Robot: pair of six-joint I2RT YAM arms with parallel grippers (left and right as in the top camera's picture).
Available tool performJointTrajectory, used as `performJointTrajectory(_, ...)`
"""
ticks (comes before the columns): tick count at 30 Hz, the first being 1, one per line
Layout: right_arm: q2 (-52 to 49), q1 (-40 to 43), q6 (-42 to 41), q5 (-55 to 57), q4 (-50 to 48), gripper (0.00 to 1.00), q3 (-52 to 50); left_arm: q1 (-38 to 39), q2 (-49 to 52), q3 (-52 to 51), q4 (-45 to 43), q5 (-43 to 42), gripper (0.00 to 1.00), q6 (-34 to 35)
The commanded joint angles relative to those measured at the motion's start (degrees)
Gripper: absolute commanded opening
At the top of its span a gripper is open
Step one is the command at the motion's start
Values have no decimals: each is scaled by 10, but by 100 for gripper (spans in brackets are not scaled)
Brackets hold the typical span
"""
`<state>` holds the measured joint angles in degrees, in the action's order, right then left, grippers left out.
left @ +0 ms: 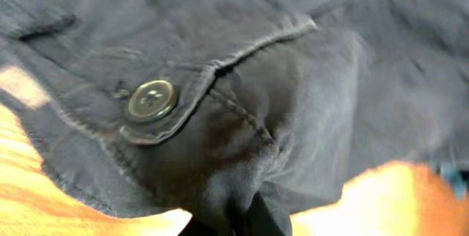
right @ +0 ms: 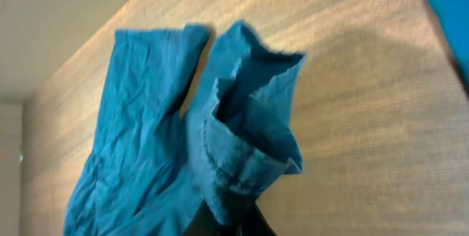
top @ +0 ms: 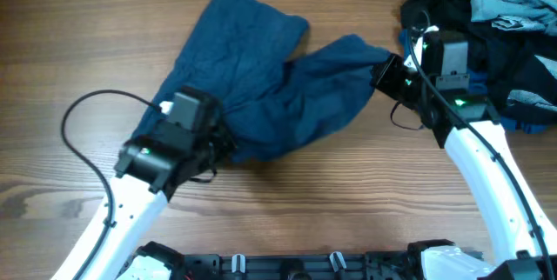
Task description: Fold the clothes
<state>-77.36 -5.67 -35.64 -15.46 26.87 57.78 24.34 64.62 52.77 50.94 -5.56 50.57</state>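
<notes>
One pair of shorts (top: 261,80), one heap of clothes (top: 509,28), two robot arms, one bench (top: 87,36).
The dark blue shorts are a single garment with two legs, and one round button (left: 151,100) shows on them. The heap shows three colours: pale denim, black and mid-blue; its number of pieces cannot be told. The left arm (top: 122,215) and right arm (top: 487,167) carry one pincer each: left pincer (top: 219,145), right pincer (top: 383,75).

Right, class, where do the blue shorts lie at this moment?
In the overhead view the blue shorts lie mid-table, pinched between the left gripper and right gripper, left of the clothes pile.
</notes>
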Motion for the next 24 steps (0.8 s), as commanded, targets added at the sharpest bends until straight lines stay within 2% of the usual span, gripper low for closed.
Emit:
performJointTrajectory(1, 26, 1, 14, -42, 32, 4, 4, 84, -1, 7, 11, -17, 4, 37)
performJointTrajectory(4, 55, 1, 19, -43, 72, 4, 4, 146, -1, 7, 50, -12, 4, 79)
performJointTrajectory(7, 102, 1, 19, -26, 101, 4, 4, 175, -7, 7, 111, 16, 4, 151)
performJointTrajectory(14, 180, 18, 5, 2, 108, 4, 5, 231, -72, 7, 140, 64, 4, 223)
performJointTrajectory(17, 146, 17, 12, -53, 34, 4, 5, 248, -99, 7, 162, 116, 4, 268)
performJointTrajectory(21, 64, -9, 9, -126, -110, 4, 5, 249, -106, 7, 164, 172, 4, 277)
performJointTrajectory(24, -23, -52, -21, -138, -210, 4, 5, 249, -92, 7, 164, 201, 4, 285)
